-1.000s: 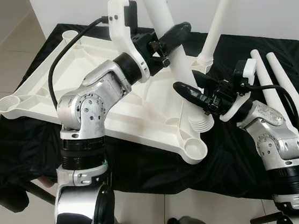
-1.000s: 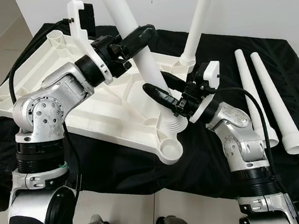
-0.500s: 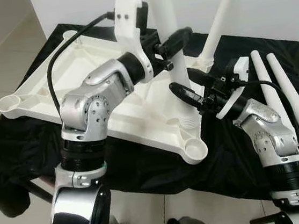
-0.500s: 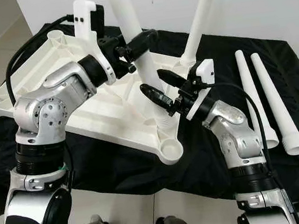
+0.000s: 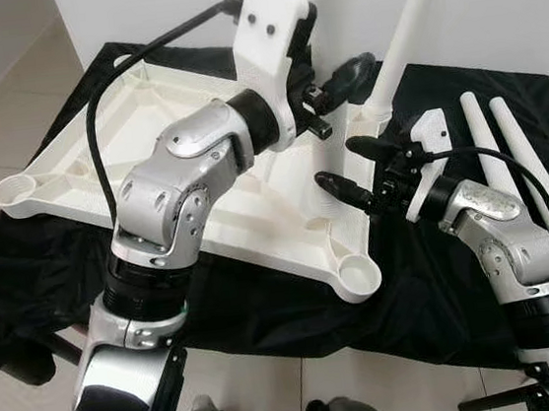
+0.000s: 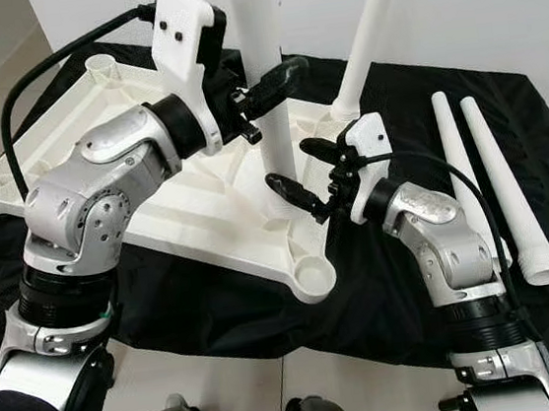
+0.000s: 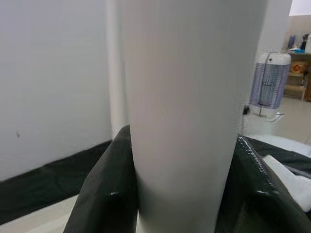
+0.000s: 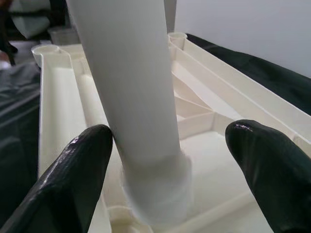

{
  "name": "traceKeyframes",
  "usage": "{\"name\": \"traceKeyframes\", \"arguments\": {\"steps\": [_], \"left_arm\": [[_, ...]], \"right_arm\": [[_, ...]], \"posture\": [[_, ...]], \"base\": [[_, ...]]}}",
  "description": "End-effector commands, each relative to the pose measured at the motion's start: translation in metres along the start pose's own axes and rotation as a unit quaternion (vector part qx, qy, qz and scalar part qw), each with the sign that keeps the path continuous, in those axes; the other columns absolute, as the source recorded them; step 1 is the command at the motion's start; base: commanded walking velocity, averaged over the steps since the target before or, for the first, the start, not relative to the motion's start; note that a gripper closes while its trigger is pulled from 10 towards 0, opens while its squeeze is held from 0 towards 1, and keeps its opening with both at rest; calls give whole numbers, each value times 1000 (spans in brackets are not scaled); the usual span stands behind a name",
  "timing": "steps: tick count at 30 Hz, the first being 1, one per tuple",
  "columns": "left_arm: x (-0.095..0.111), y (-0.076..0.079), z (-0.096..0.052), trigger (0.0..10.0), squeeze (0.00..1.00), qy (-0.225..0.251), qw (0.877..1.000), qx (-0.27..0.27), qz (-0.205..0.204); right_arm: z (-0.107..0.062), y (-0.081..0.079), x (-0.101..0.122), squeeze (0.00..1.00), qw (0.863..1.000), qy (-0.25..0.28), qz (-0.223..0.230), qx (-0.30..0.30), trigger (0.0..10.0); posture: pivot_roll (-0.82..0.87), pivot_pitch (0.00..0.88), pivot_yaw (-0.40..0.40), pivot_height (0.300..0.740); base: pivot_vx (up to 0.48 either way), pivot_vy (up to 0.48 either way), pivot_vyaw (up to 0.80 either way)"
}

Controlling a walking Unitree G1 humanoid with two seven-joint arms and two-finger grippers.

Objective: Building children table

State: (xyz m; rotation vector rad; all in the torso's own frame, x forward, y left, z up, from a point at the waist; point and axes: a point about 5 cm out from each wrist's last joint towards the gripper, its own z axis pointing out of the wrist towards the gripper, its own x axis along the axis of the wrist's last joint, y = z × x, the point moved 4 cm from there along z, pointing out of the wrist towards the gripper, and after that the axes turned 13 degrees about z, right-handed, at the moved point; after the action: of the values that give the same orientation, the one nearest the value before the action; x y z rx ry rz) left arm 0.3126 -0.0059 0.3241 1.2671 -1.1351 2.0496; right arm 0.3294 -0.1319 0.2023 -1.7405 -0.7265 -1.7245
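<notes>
Since a second ago the gripped leg (image 6: 265, 78) has swung from a lean to upright, and the right gripper (image 6: 301, 173) has let go of it, its fingers now spread; the left gripper (image 6: 270, 82) stays clamped round the leg's shaft, above the upturned white tabletop (image 5: 146, 121).

Head views show the whole layout: the tabletop lies underside-up on a black cloth (image 5: 266, 306); a second leg (image 5: 404, 32) stands in the far corner socket; two loose legs (image 6: 495, 180) lie side by side on the cloth to the right; an open corner socket (image 6: 316, 278) sits at the near edge, just beside the right gripper. The right wrist view adds what they hide: the leg's foot hangs over the tabletop's underside, one finger (image 8: 73, 179) touching it, the other well apart. The left wrist view shows both pads (image 7: 104, 194) pressed to the shaft.
</notes>
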Motion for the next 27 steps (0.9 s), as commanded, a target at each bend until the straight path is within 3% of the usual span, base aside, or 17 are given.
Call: {"name": "traceKeyframes", "arguments": {"steps": [1, 11, 22, 23, 27], "left_arm": [[18, 11, 4, 10000, 0, 32, 998, -38, 32], [17, 21, 8, 10000, 0, 36, 997, -51, 35], [19, 24, 9, 10000, 0, 42, 997, -51, 37], [19, 24, 9, 10000, 0, 42, 997, -51, 37], [19, 24, 9, 10000, 0, 42, 997, -50, 38]], "right_arm": [[0, 3, 0, 0, 1000, -13, -22, -6, 10000], [13, -3, 9, 0, 998, -1, -58, 16, 10000], [26, -4, 14, 0, 998, 6, -64, 24, 10000], [27, -4, 15, 0, 998, 8, -64, 24, 6941], [29, -4, 17, 0, 998, 13, -64, 23, 6627]], "posture": [[-11, 47, -74, 740], [-13, 46, -76, 740], [-7, 44, -79, 740], [-6, 44, -80, 740], [-7, 44, -79, 740]], "base": [[0, 0, 0], [0, 0, 0], [0, 0, 0], [0, 0, 0], [0, 0, 0]]}}
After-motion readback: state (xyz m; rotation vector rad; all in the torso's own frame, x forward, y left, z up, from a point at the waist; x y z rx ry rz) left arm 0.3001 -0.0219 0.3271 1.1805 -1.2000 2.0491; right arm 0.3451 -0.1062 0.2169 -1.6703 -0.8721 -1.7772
